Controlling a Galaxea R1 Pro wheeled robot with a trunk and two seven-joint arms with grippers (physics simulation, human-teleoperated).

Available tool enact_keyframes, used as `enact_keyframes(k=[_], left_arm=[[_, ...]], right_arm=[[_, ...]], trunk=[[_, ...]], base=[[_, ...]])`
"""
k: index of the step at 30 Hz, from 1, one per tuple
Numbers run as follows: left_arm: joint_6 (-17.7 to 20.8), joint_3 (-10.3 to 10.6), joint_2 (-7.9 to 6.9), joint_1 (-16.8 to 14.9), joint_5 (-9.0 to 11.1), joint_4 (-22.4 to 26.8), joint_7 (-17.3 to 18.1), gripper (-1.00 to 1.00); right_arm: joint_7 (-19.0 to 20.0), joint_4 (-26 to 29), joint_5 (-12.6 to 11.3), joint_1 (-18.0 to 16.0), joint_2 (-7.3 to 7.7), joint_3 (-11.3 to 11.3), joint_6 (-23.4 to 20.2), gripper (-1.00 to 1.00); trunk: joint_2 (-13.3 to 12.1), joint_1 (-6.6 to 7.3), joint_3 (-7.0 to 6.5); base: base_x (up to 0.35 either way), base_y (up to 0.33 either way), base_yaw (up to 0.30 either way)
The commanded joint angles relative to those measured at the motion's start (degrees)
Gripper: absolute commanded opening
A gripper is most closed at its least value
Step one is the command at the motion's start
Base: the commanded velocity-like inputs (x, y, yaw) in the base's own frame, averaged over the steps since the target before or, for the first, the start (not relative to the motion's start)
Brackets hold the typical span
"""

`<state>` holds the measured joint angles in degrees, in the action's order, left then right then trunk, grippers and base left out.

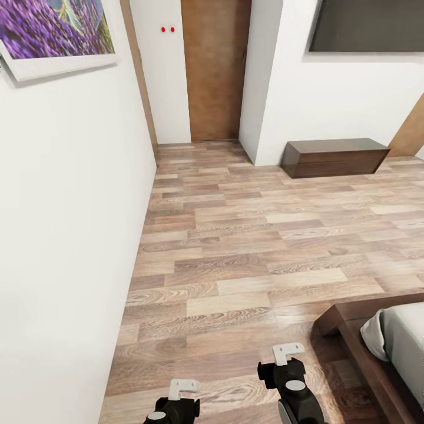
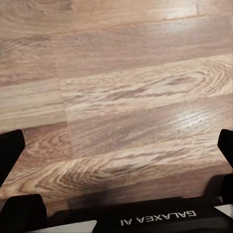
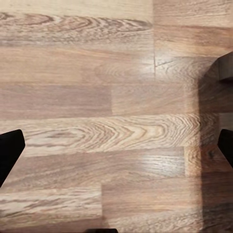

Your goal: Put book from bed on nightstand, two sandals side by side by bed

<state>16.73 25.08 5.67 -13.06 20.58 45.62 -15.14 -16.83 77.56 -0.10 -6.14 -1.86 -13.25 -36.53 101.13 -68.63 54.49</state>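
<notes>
Bedroom floor (image 1: pixel 247 247) of wood planks; bed (image 1: pixel 383 347) corner at right; both grippers (image 2: pixel 116 145) (image 3: pixel 116 145) spread wide, holding nothing.

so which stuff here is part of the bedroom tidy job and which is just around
Part of the job:
- bed, its corner at lower right
- left gripper and right gripper, both open

Just around:
- long low cabinet
- lavender picture
- wooden door
- plank floor

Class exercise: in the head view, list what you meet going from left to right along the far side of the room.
Lavender picture → brown wooden door → long low dark cabinet.
</notes>
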Motion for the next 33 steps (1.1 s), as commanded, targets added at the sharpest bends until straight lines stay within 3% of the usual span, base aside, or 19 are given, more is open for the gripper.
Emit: enact_keyframes(k=[1,33], left_arm=[[0.2,0.2,-0.04,0.0,0.6,0.1,-0.5,1.00],[0.2,0.3,0.12,0.0,0.6,-0.3,-0.7,1.00]], right_arm=[[-0.3,0.1,0.0,0.0,0.01,-0.1,-0.3,1.00],[-0.3,0.0,0.1,0.0,0.01,-0.2,-0.4,1.00]], trunk=[[-0.4,0.23,-0.14],[-13.2,7.26,-5.89]], base=[[0.000,0.000,0.000],[0.000,0.000,0.000]])
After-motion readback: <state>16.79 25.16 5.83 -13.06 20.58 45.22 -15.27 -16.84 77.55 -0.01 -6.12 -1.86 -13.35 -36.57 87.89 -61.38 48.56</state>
